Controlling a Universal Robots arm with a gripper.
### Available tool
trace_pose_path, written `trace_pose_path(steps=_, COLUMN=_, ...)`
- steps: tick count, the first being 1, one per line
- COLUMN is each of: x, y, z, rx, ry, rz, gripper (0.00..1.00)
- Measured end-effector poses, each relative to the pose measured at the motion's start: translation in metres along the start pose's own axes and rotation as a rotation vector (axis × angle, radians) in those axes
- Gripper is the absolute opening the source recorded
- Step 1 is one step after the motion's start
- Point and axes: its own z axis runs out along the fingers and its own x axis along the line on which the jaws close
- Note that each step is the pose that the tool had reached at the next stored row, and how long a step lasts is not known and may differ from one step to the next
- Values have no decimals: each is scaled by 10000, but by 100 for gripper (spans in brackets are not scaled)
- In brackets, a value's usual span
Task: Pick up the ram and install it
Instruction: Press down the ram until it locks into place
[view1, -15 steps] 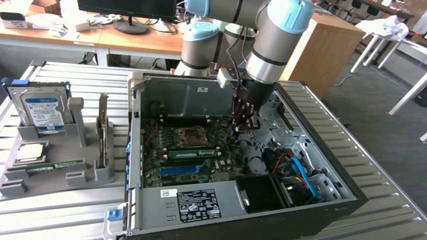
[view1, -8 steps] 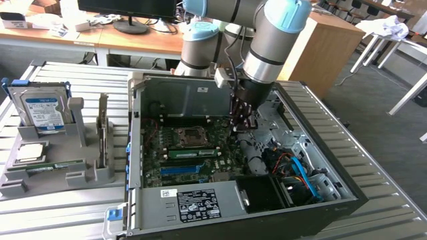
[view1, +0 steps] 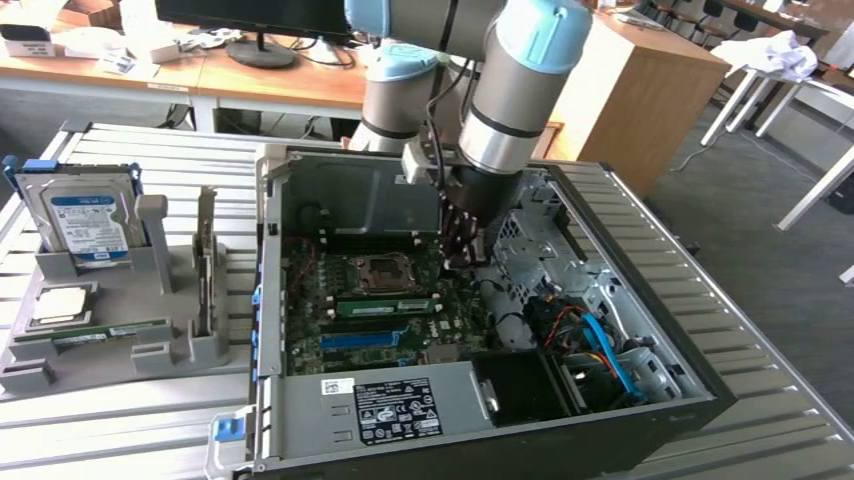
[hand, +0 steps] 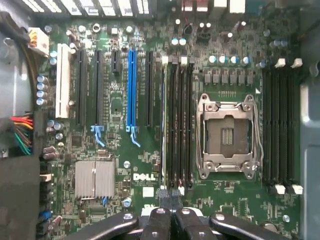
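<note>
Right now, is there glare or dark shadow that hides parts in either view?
Exterior view: window daylight brightens the floor, and the lower corner of the computer case lies in shadow. Wrist view: the motherboard is evenly lit, with slight glare on the heatsink.

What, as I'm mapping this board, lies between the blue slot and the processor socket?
In the wrist view: a black expansion slot, then a bank of long memory slots.

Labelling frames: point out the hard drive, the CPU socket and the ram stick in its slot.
hard drive (view1: 88, 222): exterior view, blue-white label.
CPU socket (hand: 228, 136): wrist view, centre of the open contact area.
ram stick (view1: 383, 305): exterior view, green board seated in the motherboard slot.
</note>
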Motion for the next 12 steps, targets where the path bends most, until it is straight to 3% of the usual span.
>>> trace_pose_path(steps=12, x=28, y=35, z=219, rx=0, ry=10, rz=-1, gripper=10)
